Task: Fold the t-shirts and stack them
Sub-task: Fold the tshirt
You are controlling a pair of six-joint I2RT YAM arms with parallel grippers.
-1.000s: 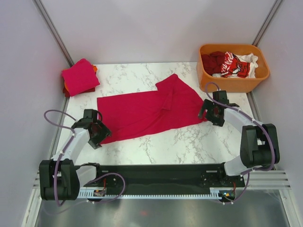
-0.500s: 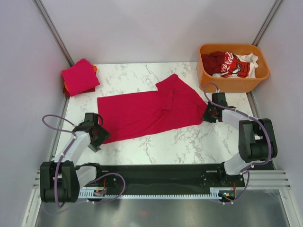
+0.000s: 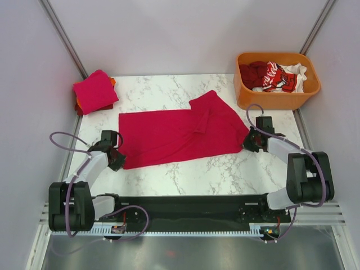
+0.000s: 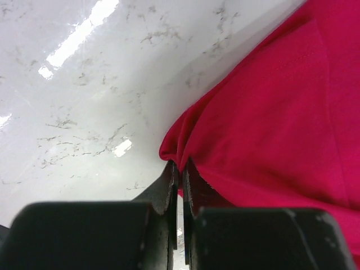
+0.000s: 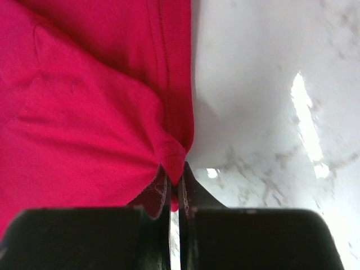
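Observation:
A crimson t-shirt [image 3: 177, 136] lies spread across the middle of the marble table [image 3: 225, 169], one part folded over near its right end. My left gripper [image 3: 116, 159] is shut on the shirt's near-left corner [image 4: 180, 152], cloth pinched between its fingers [image 4: 167, 188]. At the shirt's near-right corner [image 5: 174, 154] my right gripper [image 3: 251, 142] is likewise shut on the hem. Folded t-shirts, pink-red [image 3: 94, 90] on top of orange and dark red ones, are stacked at the back left. More t-shirts [image 3: 275, 76], dark red, white and red with white print, fill the tub.
The orange plastic tub [image 3: 277, 100] stands at the back right, close to my right arm. Grey walls enclose the table on three sides. A black rail with the arm bases runs along the near edge.
Both grippers have closed on the shirt's near corners. The shirt's near edge lies about where it was in the top view.

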